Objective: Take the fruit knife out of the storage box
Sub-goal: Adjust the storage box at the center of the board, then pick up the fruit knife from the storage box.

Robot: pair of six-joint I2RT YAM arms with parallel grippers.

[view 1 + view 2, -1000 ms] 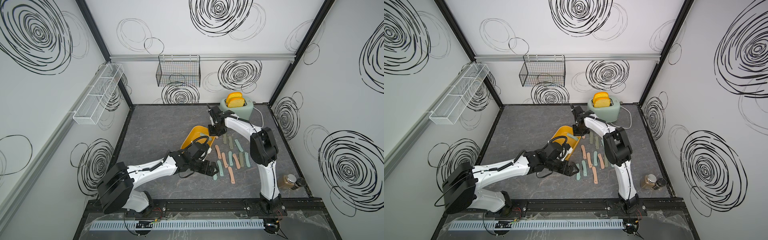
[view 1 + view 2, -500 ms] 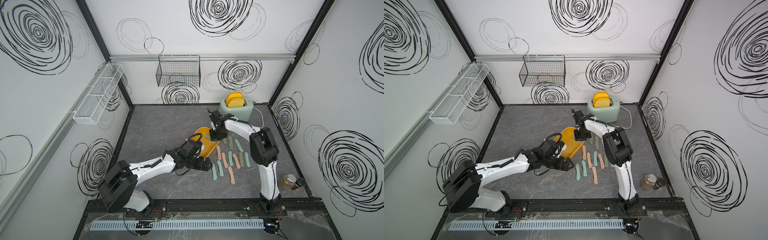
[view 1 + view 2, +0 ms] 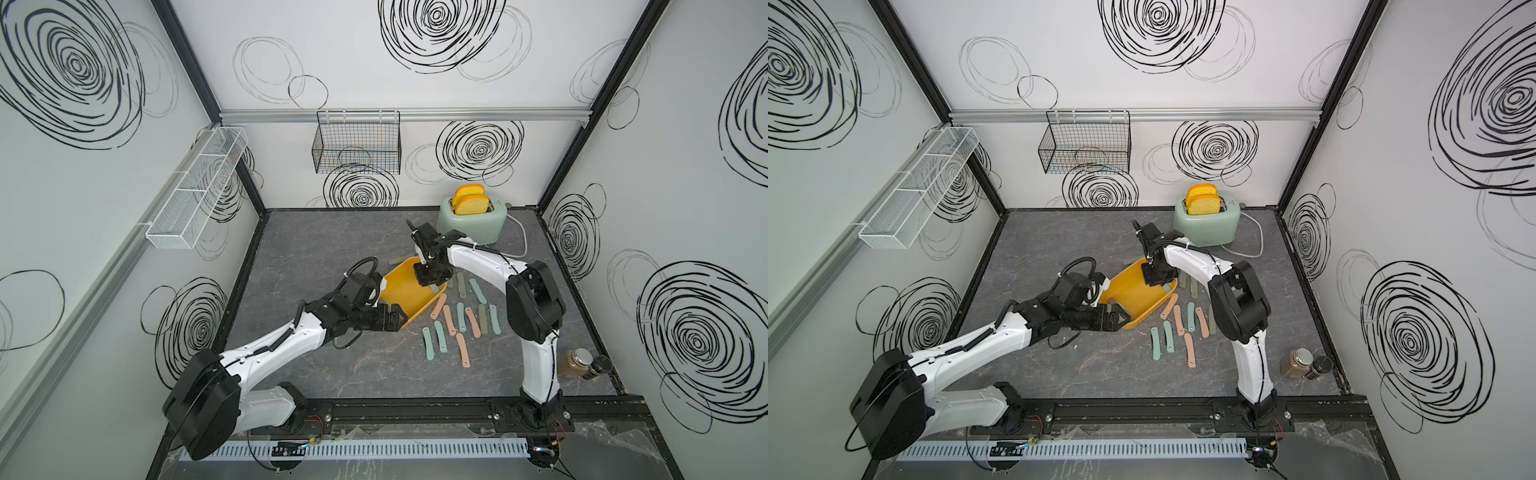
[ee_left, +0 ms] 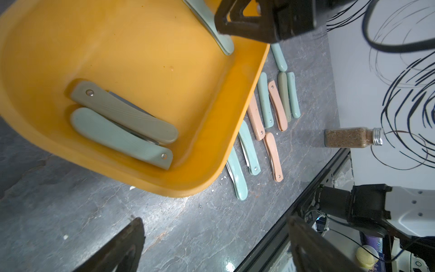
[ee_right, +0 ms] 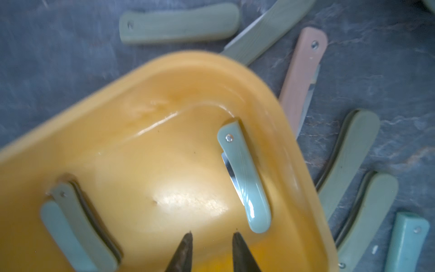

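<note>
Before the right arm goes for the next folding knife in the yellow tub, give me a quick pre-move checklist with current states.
1. Knives left in the storage box: ok, three remain: a pale green folding knife alone by one wall, and a paired teal knife and olive knife.
2. Right gripper empty: ok, nothing between its fingers, which are slightly apart.
3. Right gripper over the box: ok, it hangs above the box floor, beside the pale green folding knife.
4. Left gripper clear of the box: cannot tell; open at the box's near corner, contact unclear.
5. Box sitting flat: cannot tell; it looks tilted in both top views.
</note>
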